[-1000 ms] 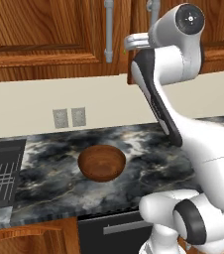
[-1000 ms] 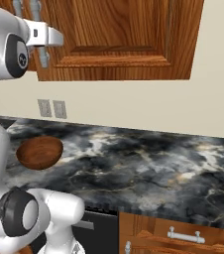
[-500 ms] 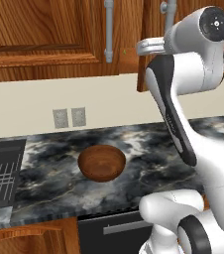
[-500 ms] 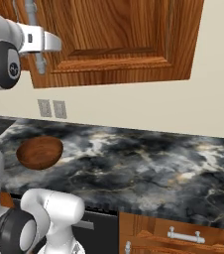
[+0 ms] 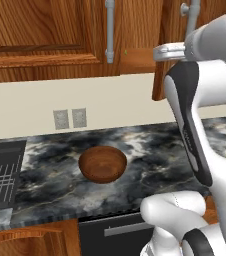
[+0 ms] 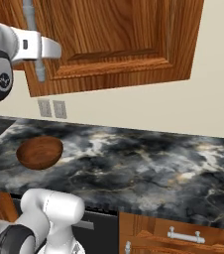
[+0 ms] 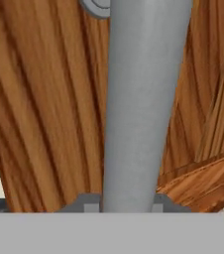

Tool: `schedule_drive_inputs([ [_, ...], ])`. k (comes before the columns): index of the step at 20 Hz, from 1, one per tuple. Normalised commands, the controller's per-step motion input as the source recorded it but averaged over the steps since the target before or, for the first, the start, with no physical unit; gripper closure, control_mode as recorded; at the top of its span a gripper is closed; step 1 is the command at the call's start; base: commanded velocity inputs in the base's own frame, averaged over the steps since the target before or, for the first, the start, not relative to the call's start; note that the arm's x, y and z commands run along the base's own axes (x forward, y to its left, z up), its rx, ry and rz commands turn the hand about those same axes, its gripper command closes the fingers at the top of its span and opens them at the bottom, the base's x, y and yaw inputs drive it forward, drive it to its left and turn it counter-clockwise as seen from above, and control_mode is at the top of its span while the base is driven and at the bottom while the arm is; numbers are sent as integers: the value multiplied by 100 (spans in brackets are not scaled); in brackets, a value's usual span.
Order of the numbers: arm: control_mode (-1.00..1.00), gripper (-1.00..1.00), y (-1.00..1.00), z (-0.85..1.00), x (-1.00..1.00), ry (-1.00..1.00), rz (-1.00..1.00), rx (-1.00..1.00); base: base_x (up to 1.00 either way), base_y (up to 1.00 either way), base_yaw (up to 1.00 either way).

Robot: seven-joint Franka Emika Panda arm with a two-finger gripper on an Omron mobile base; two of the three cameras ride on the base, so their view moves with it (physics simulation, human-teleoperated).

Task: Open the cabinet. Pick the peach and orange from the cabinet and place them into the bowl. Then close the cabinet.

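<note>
The cabinet (image 5: 60,35) is mounted above the counter (image 6: 143,163); two doors are counted, the right one (image 6: 119,39) swung partly outward. Its bar handle (image 7: 143,99) is clamped by the gripper (image 7: 121,206). One bowl (image 5: 103,163) is set on open counter, well apart from edges.

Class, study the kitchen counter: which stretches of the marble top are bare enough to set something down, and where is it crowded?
The dark marble counter lies bare from the wooden bowl rightward to its far end, bordered by the cream wall behind and the drawer fronts below. A narrower bare strip runs between the bowl and the wall outlets. It is crowded at the left, where the black rack borders the bowl.
</note>
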Motion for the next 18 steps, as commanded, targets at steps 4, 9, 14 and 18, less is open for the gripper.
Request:
schedule_drive_inputs([
  [4, -100, 100, 0, 0, -81, 0, -6, 0, 0, 0, 0],
  [9, -100, 100, 0, 0, -81, 0, -7, 0, 0, 0, 0],
  [14, -100, 100, 0, 0, -76, 0, -7, 0, 0, 0, 0],
  [18, -100, 100, 0, 0, -65, 0, -6, 0, 0, 0, 0],
])
